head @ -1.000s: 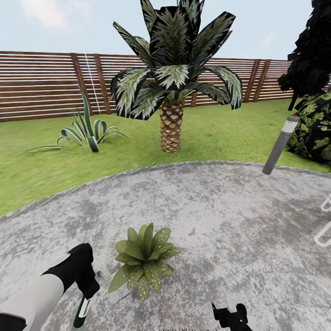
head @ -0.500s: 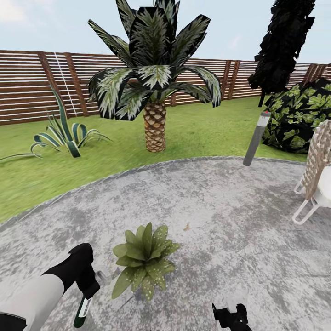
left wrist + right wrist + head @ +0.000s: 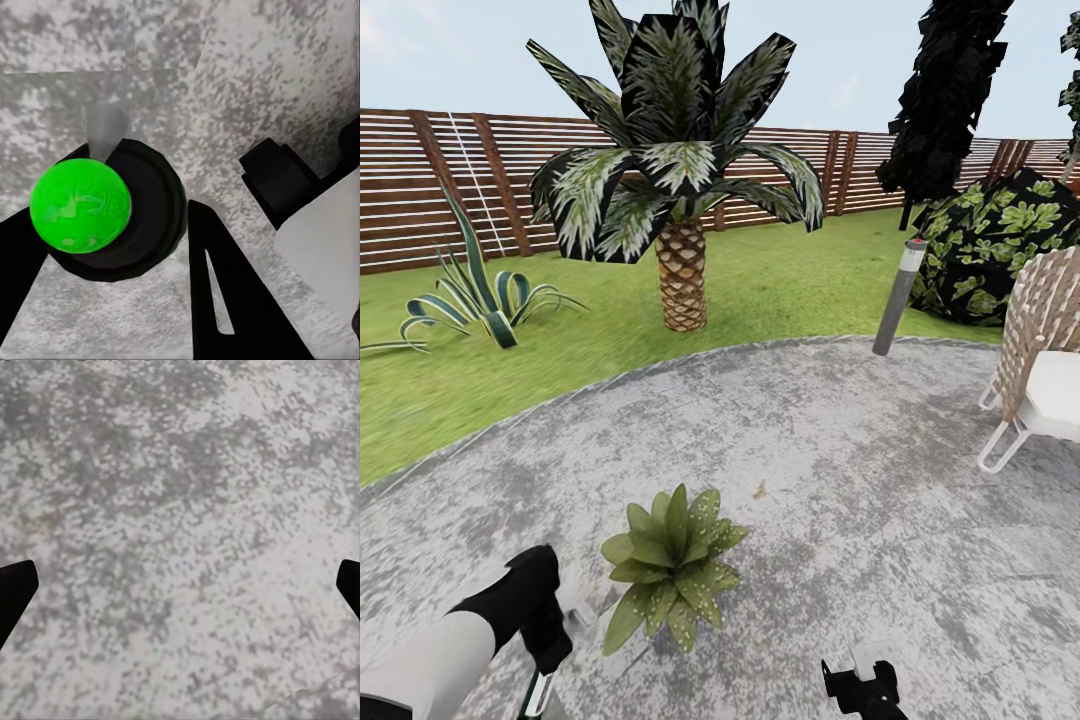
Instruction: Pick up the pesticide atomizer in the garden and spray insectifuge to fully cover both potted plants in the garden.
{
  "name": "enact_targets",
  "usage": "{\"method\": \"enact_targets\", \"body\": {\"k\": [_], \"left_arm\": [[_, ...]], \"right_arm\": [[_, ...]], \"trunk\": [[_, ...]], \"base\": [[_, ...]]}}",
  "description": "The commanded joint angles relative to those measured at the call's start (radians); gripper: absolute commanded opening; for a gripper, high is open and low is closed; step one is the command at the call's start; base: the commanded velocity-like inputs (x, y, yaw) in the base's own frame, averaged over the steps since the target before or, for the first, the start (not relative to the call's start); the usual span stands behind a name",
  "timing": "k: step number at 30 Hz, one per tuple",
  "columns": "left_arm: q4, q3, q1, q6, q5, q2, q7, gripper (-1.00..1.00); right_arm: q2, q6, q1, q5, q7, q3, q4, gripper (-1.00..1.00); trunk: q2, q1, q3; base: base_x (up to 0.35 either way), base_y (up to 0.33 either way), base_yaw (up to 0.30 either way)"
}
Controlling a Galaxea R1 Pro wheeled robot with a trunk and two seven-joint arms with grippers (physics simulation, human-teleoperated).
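Low at the left tool (image 3: 540, 672), clamped on the slim dark green atomizer bottle (image 3: 536, 694) just beside the speckled potted rosette (image 3: 671, 566) for spraying; right tool (image 3: 860, 690) spread apart, idle.

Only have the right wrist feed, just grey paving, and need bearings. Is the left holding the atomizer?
Observer: Yes. In the left wrist view the left gripper is closed around the pesticide atomizer.
Operator: Where's a plant?
Observer: In the head view, one potted plant sits on the patio just ahead, between the arms and closer to the left one.
Operator: Anything on the right side?
Observer: A woven chair stands at the patio's right edge, well ahead of the open right gripper.
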Motion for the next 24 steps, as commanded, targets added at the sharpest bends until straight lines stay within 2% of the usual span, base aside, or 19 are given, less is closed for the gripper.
{"method": "enact_targets", "body": {"k": [1, 8, 17, 24], "left_arm": [[-0.006, -0.002, -0.004, 0.001, -0.005, -0.001, -0.009, -1.00], [-0.032, -0.002, -0.024, 0.003, -0.005, 0.000, -0.016, -1.00], [-0.018, -0.005, -0.010, -0.004, -0.006, 0.020, -0.007, -1.00], [-0.016, -0.006, -0.010, -0.003, -0.006, 0.017, -0.003, -1.00]], "right_arm": [[0.000, -0.002, 0.000, -0.003, -0.005, 0.009, 0.001, 1.00], [0.000, -0.002, -0.001, -0.003, -0.005, 0.009, 0.001, 1.00], [0.000, -0.002, 0.000, -0.003, -0.005, 0.009, 0.001, 1.00], [0.000, -0.002, 0.000, -0.003, -0.005, 0.009, 0.001, 1.00]], "trunk": [[0.000, 0.000, -0.001], [0.000, 0.000, -0.001], [0.000, 0.000, -0.001], [0.000, 0.000, -0.001]], "base": [[0.000, 0.000, 0.000], [0.000, 0.000, 0.000], [0.000, 0.000, 0.000], [-0.073, 0.096, 0.000]]}}
